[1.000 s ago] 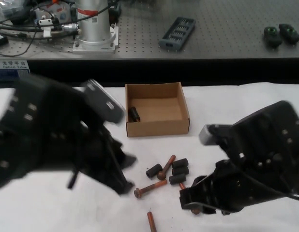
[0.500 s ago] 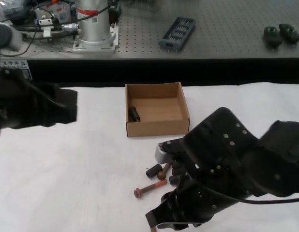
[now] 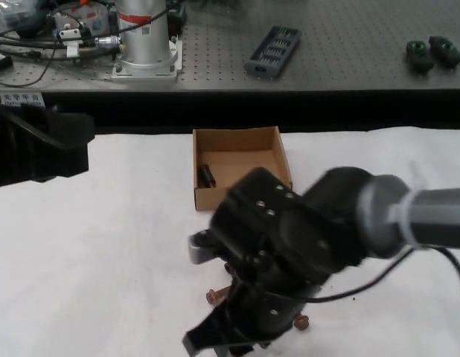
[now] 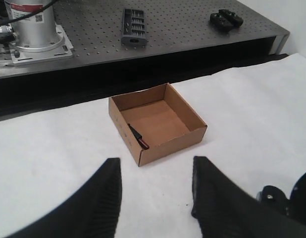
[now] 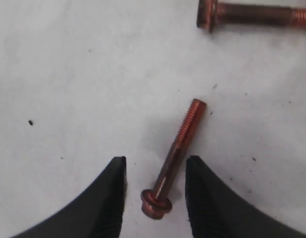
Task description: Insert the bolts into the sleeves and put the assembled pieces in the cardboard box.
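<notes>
Right gripper (image 5: 155, 166) first: jaws spread wide, nothing clamped, two smooth black fingers (image 5: 113, 198) with rounded tips straddling the flanged head of a bolt (image 5: 177, 153). Copper-coloured, that bolt, with a dull shine, smooth along the shank and finely threaded at the far end. It lies flat on the white cloth (image 5: 69, 74), its head in the gap and clear of both fingers. Just beyond it is a second bolt (image 5: 252, 14), same coppery metal, lying crosswise, apart from the first. The cloth is matte, lightly fibrous, flecked with small dark specks.

Seen from the high view, the right arm (image 3: 282, 245), bulky and black, hangs low over that patch. Further back sits the cardboard box (image 3: 241, 135), plain brown, open-topped, with thin straight walls. Inside, against one wall, lies an assembled piece (image 4: 138, 138): dark sleeve, reddish bolt tip showing at one end.

Over to the left gripper (image 4: 155, 166): also spread open and empty, matte black and wedge-shaped, hovering above the cloth with the box ahead of it. Behind everything runs a grey metal bench (image 4: 168, 29), dotted with a regular grid of holes.
</notes>
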